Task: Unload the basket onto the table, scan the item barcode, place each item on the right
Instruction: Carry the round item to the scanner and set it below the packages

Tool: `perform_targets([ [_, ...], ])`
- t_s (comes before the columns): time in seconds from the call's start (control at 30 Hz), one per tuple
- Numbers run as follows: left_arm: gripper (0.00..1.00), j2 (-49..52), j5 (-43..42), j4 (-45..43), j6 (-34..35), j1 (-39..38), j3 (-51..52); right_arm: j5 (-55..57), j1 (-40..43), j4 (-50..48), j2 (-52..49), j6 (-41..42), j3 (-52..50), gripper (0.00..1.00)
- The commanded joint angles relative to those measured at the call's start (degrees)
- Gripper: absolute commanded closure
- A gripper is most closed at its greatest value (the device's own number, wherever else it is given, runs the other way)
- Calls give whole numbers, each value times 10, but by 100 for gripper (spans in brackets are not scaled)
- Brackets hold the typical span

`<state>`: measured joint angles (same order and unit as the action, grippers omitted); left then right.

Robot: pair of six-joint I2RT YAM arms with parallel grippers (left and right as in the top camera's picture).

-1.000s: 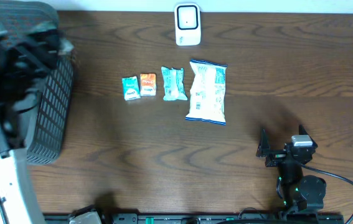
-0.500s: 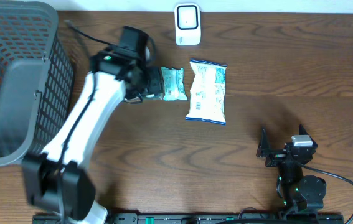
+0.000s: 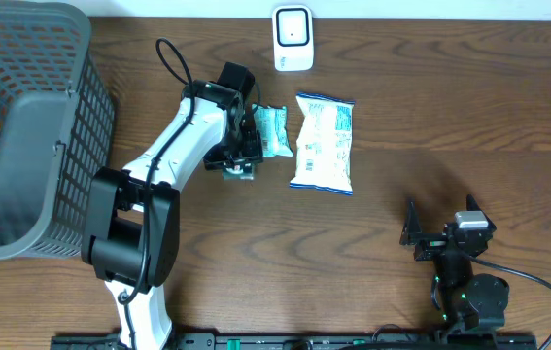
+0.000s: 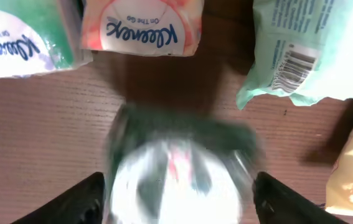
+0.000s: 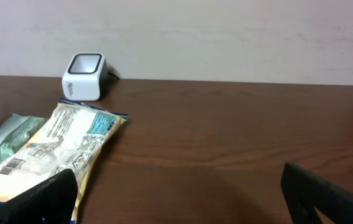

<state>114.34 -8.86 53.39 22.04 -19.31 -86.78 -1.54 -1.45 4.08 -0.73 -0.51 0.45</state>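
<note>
Orange-and-white Kleenex tissue pack (image 4: 142, 28): lies flat on brown wooden desk (image 3: 450, 117), between green Kleenex pack (image 4: 20, 37) and mint-green barcoded pouch (image 4: 301, 56). Left gripper (image 3: 239, 163): hovers just short of it, fingers spread wide, blurred whitish thing (image 4: 176, 155) between them, contact impossible to tell. Right gripper (image 5: 177, 171): gapes wide, holds nothing, well apart from the packs.

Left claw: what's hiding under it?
From above, the arm covers that spot. The camera on the left claw shows a green tissue pack and an orange tissue pack. Something blurry between its fingers can't be made out.
</note>
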Motion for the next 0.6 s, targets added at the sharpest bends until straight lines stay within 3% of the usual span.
perform_targets([
  [0.0, 17, -1, 5, 1, -6, -1, 0, 0, 3, 2, 2, -4, -1, 1],
  [0.27, 12, -43, 5, 31, -33, 30, -76, 0, 3, 2, 2, -4, -1, 1],
  [0.4, 11, -120, 6, 64, -45, 83, -163, 0, 3, 2, 2, -4, -1, 1],
  [0.57, 11, -230, 6, 43, -51, 172, -186, 0, 3, 2, 2, -4, -1, 1],
])
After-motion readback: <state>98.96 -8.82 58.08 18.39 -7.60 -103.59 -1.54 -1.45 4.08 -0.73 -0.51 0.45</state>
